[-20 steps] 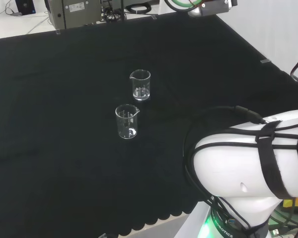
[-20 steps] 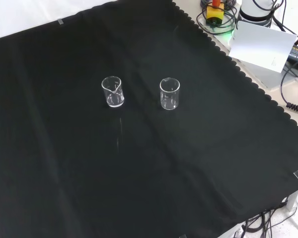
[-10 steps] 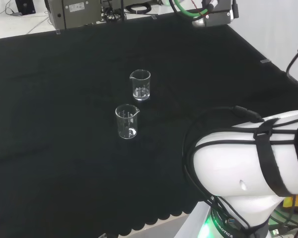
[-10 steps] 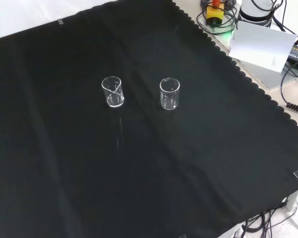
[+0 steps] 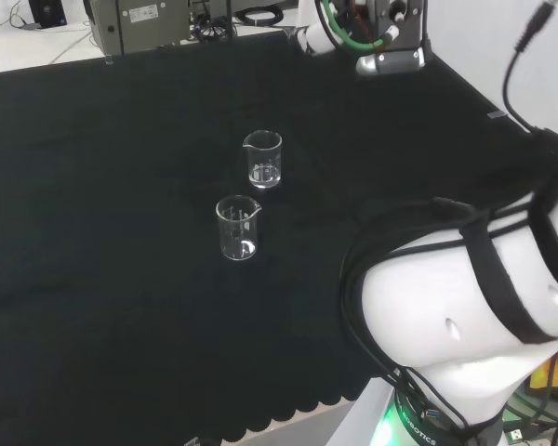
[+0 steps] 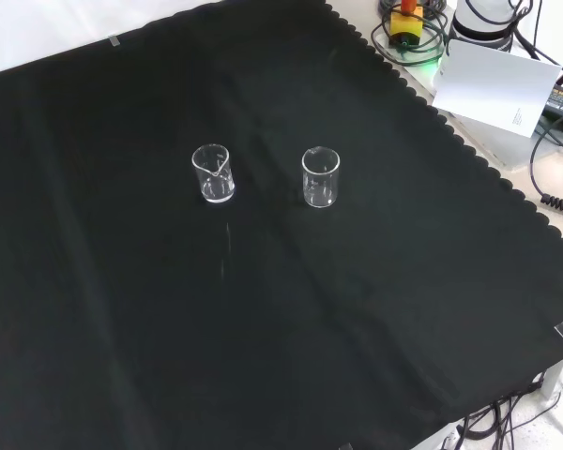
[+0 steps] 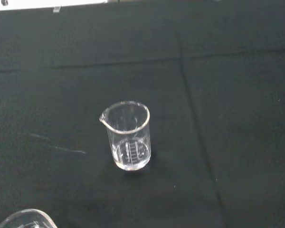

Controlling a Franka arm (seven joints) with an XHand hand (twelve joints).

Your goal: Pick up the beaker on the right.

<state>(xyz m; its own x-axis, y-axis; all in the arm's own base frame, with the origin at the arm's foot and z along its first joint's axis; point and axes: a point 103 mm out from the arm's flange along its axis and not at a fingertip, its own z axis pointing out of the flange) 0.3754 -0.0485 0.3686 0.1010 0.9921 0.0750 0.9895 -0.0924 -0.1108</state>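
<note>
Head view: arm (image 5: 465, 316) bent at right, beakers (image 5: 251, 195) standing untouched.

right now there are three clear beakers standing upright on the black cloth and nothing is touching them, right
Not quite: there are two beakers, not three. The front view shows one beaker to the left and the other beaker to the right, both upright on the black cloth, apart from each other, with nothing touching them.
</note>
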